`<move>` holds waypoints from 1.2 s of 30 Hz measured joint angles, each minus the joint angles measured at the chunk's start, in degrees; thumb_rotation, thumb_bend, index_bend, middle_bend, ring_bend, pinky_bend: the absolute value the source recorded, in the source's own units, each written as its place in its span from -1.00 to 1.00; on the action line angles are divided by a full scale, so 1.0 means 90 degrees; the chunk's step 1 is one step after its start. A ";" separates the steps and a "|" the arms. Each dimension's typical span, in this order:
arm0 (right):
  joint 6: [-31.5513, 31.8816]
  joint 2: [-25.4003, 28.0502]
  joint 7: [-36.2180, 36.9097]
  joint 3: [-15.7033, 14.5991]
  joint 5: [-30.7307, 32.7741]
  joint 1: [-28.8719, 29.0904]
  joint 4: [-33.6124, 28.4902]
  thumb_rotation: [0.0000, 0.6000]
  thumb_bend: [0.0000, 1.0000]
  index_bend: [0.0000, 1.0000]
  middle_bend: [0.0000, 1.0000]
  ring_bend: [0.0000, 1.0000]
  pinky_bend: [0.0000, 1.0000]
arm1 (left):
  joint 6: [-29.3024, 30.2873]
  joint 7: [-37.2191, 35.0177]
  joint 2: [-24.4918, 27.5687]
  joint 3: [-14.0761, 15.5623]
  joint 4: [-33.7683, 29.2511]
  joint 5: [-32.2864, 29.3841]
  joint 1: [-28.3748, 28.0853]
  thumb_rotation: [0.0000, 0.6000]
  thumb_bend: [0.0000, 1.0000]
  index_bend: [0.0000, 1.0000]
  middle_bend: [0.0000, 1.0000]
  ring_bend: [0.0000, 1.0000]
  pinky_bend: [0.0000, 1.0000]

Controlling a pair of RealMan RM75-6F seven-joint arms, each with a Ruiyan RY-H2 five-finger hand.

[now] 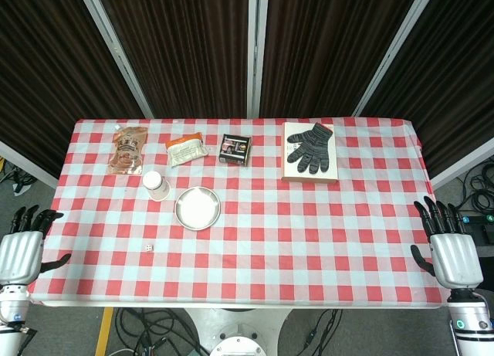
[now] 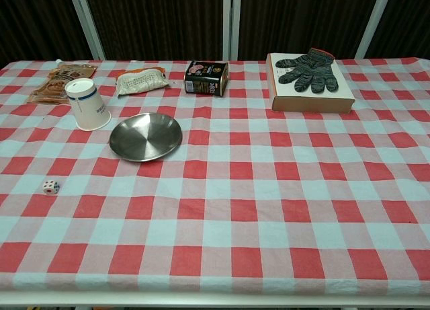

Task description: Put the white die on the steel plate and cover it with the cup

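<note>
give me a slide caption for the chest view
White die on the checked cloth, near the empty steel plate and upside-down cup.

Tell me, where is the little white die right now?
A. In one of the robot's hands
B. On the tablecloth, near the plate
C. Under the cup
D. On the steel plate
B. The white die lies on the bare tablecloth, apart from the steel plate, while the cup stands upside down beside the plate and both hands are off at the table's edges.
</note>
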 measured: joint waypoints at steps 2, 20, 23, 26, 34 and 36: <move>0.0010 -0.0001 0.0008 -0.0014 -0.0013 -0.0014 -0.0004 1.00 -0.53 -1.00 -1.00 -1.00 -0.94 | 0.0017 -0.0008 -0.0005 0.0007 0.0018 0.0015 0.0012 1.00 -0.96 -0.50 -0.59 -0.87 -0.98; 0.0236 0.0059 0.0087 0.0052 -0.0091 -0.0100 0.0025 1.00 -0.53 -1.00 -1.00 -1.00 -0.98 | -0.0819 -0.0778 0.0036 -0.0017 0.0214 0.0559 -0.0625 1.00 -0.96 -0.50 -0.45 -0.60 -0.66; 0.0232 0.0054 0.0141 0.0061 -0.0083 -0.0100 0.0043 1.00 -0.53 -1.00 -1.00 -1.00 -0.98 | -0.1256 -0.0937 -0.0030 -0.0027 0.0330 0.0656 -0.0933 1.00 -0.96 -0.48 -0.21 -0.34 -0.30; 0.0195 0.0045 0.0183 0.0071 -0.0045 -0.0093 0.0079 1.00 -0.53 -1.00 -1.00 -1.00 -0.98 | -0.1742 -0.1061 -0.0163 -0.0024 0.0470 0.0651 -0.1206 1.00 -0.95 -0.40 0.05 -0.03 0.07; 0.0050 0.0039 0.0197 0.0096 0.0032 -0.0033 0.0113 1.00 -0.53 -1.00 -1.00 -1.00 -0.98 | -0.2865 -0.1053 -0.0775 -0.0031 0.0845 -0.0080 -0.1728 1.00 -0.88 -0.12 0.62 0.57 0.72; 0.0005 0.0033 0.0193 0.0103 0.0046 -0.0006 0.0115 1.00 -0.53 -1.00 -1.00 -1.00 -0.98 | -0.3006 -0.1051 -0.0978 -0.0034 0.0940 -0.0313 -0.1786 1.00 -0.86 -0.05 0.68 0.64 0.79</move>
